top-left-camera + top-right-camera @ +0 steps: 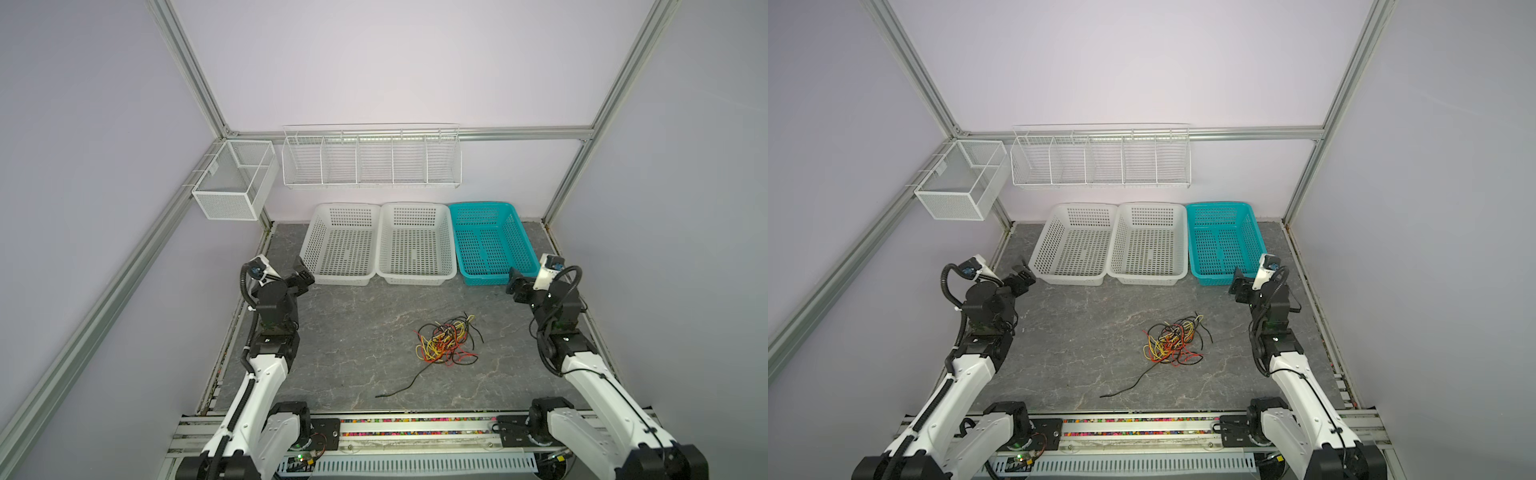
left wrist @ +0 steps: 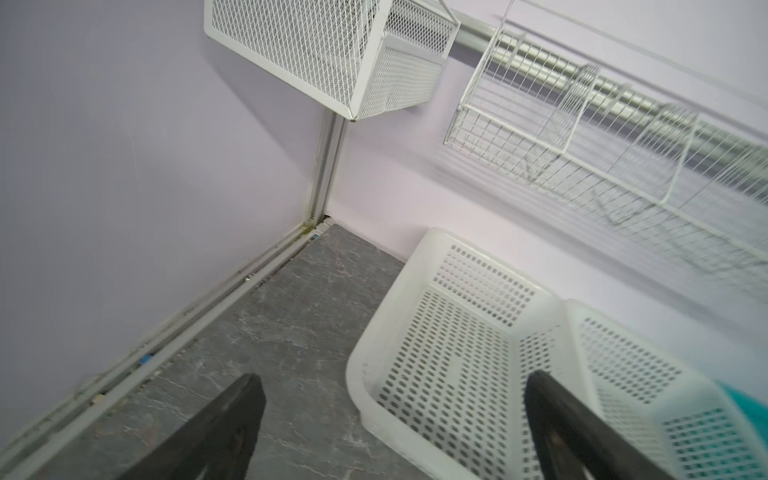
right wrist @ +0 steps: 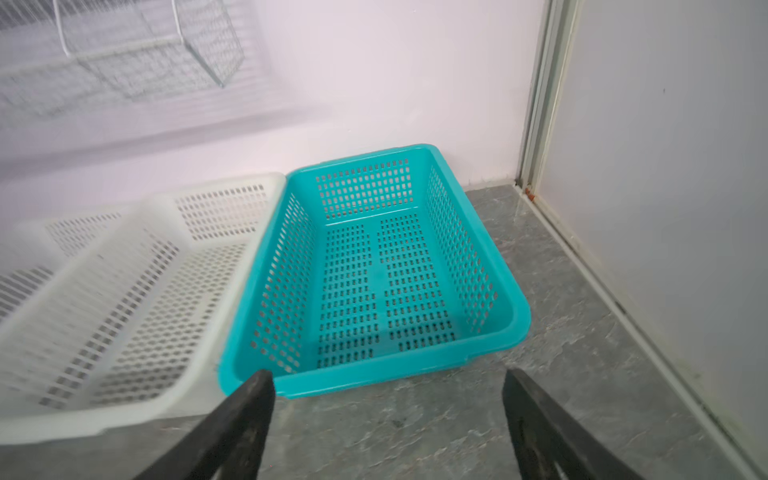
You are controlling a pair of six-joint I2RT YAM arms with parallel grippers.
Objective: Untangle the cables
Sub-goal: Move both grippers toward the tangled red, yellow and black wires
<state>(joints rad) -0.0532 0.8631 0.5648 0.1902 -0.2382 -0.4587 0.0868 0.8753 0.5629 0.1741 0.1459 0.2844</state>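
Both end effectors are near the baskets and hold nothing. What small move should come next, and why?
Probably lower the right end effector toward the cables: its jaws stand open and empty, it is nearer the tangle than the left end effector, and one black strand trails free.

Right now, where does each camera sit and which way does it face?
Top view: high above the base, looks down on cables; left arm, right arm show.
Top view: same head, same table, nearly equal.
Left wrist: on left arm, faces far-left corner, left white basket; open left gripper shows.
Right wrist: on right arm, faces teal basket; open right gripper shows.
Both wrist views share the middle white basket.
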